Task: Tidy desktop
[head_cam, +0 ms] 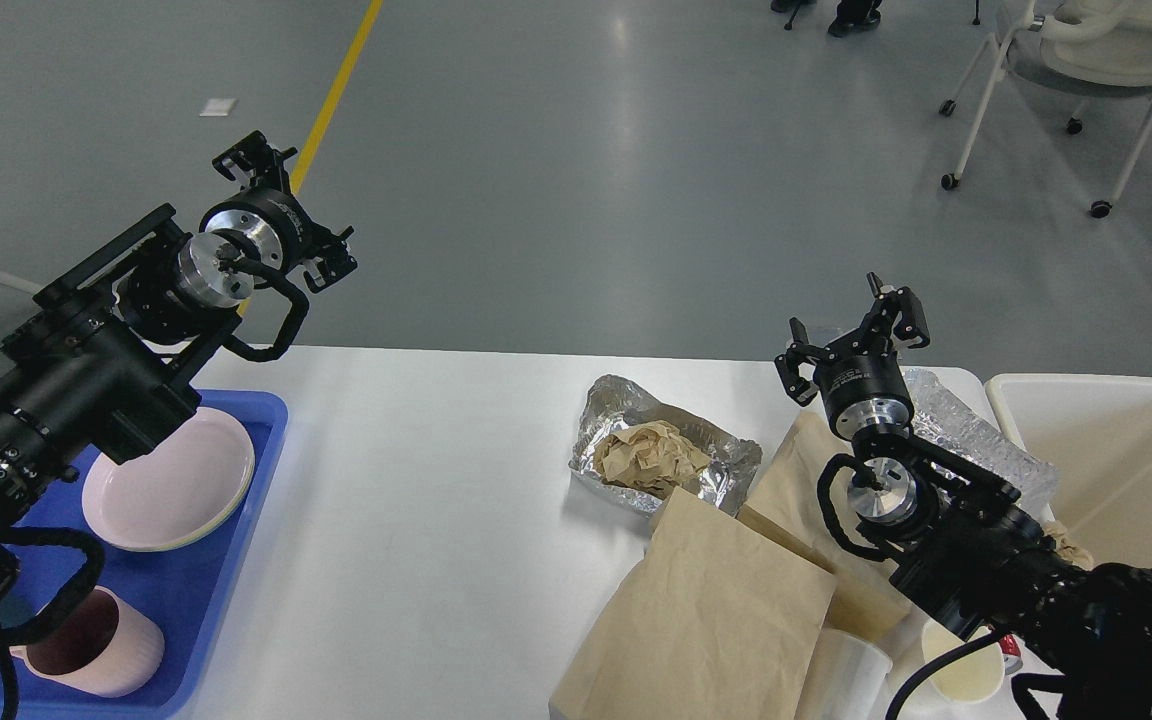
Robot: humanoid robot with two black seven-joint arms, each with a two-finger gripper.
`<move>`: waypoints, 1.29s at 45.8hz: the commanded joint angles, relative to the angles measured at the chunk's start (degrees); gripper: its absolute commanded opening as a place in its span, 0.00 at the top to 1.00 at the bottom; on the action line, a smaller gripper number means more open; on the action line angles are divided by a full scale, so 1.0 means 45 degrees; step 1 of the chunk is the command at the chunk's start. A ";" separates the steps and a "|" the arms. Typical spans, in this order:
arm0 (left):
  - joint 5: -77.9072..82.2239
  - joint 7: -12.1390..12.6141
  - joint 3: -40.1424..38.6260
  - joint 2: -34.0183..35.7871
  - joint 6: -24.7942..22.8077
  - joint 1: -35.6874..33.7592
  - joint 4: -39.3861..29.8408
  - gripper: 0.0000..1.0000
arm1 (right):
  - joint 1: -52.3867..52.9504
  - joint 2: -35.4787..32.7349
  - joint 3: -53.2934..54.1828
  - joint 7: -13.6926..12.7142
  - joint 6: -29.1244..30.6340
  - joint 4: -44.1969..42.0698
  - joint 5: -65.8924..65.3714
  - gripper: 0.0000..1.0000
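Observation:
The white desktop (pixel 416 520) fills the lower part of the head view. My left gripper (pixel 292 211) hangs open and empty above the table's far left edge, over the floor beyond the blue tray (pixel 198 610). Over the right side of the table, my right gripper (pixel 848 335) is open and empty, raised above a brown paper bag (pixel 716 610) and a foil container (pixel 981 440). An open foil tray (pixel 681 470) holding a crumpled brown paper ball (pixel 648 455) lies mid-right.
The blue tray carries a pink plate (pixel 171 480) and a pink mug (pixel 101 650). An off-white bin (pixel 1116 470) stands at the right edge. Paper cups (pixel 956 675) sit near the front right under my right arm. A wheeled chair (pixel 1086 60) stands on the floor beyond.

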 commanded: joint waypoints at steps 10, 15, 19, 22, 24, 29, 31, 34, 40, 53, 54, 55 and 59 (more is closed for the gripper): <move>-0.0005 0.0000 -0.0020 -0.0078 -0.0002 0.1021 0.0008 0.03 | 0.0002 0.0000 0.0000 0.0000 0.0001 0.0017 0.0000 0.00; -0.0005 0.0000 -0.0196 -0.0351 -0.0002 0.1841 0.0008 0.03 | 0.0002 0.0000 0.0000 0.0000 0.0001 0.0017 0.0000 0.00; -0.0005 0.0000 -0.0196 -0.0508 -0.0002 0.2077 0.0047 0.03 | 0.0002 0.0000 0.0000 0.0000 0.0001 0.0017 0.0000 0.00; -0.0005 -0.0020 -0.0274 -0.0586 -0.0079 0.2291 0.0242 0.03 | 0.0002 0.0000 0.0000 0.0000 0.0001 -0.0003 0.0000 0.00; -0.0005 -0.0020 -0.0390 -0.0586 -0.0138 0.2389 0.0262 0.03 | -0.0018 0.0000 0.0000 0.0000 0.0001 -0.0002 0.0000 0.00; 0.0599 -0.0409 -0.0917 -0.0762 -0.0236 0.2623 0.0320 0.03 | 0.0002 0.0000 0.0000 0.0000 0.0001 -0.0003 0.0000 0.00; 0.1125 -0.0663 -0.1210 -0.0840 -0.0333 0.2799 0.0320 0.03 | 0.0002 0.0000 0.0000 0.0000 0.0001 -0.0002 0.0000 0.00; 0.1829 -0.1326 -0.1931 -0.1054 -0.0664 0.3091 0.0320 0.03 | -0.0018 0.0000 0.0000 0.0000 0.0001 -0.0002 0.0000 0.00; 0.2749 -0.3726 -0.3066 -0.1406 -0.1407 0.3795 0.0320 0.03 | 0.0001 0.0000 0.0000 0.0000 0.0001 -0.0003 0.0000 0.00; 0.2613 -0.6640 -0.3184 -0.1895 -0.3573 0.3874 0.1764 0.03 | 0.0002 0.0000 0.0000 0.0000 0.0001 0.0017 0.0000 0.00; 0.2613 -0.6757 -0.3184 -0.1914 -0.3827 0.3874 0.1901 0.03 | 0.0002 0.0000 0.0000 0.0000 0.0001 0.0017 0.0000 0.00; 0.2613 -0.6893 -0.3165 -0.1914 -0.4100 0.3874 0.2057 0.03 | 0.0002 0.0000 0.0000 0.0000 0.0001 -0.0002 0.0000 0.00; 0.2593 -0.7226 -0.3184 -0.1934 -0.5155 0.3854 0.2721 0.03 | 0.0002 0.0000 0.0000 0.0000 0.0001 0.0017 0.0000 0.00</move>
